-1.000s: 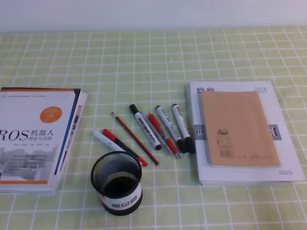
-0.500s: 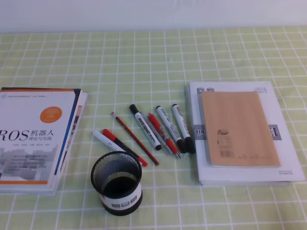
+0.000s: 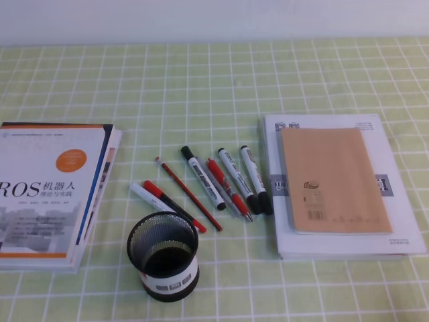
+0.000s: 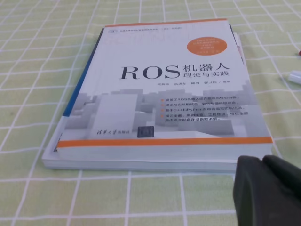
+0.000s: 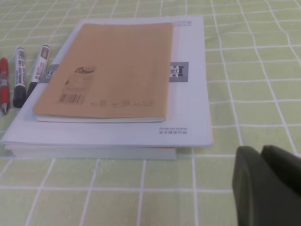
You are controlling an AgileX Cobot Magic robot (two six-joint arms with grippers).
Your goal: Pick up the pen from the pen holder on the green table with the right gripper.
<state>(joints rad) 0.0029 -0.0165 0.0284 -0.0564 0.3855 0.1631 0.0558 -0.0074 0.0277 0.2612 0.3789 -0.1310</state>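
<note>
No approach has begun. The pen (image 3: 173, 206) lies on the table (image 3: 221, 80) just beside the holder (image 3: 164, 255), not inside it. The right gripper (image 5: 268, 186) is closed and empty; left finger state cannot be told. Opening and reaching across are required next.

Only pincer tips show: the left pincer (image 4: 272, 190) is two rounded, matte black lobes with a narrow seam between them; the right pincer (image 5: 269, 186) looks alike, dark grey-black, smooth, unmarked, with no screws or cables visible
</note>
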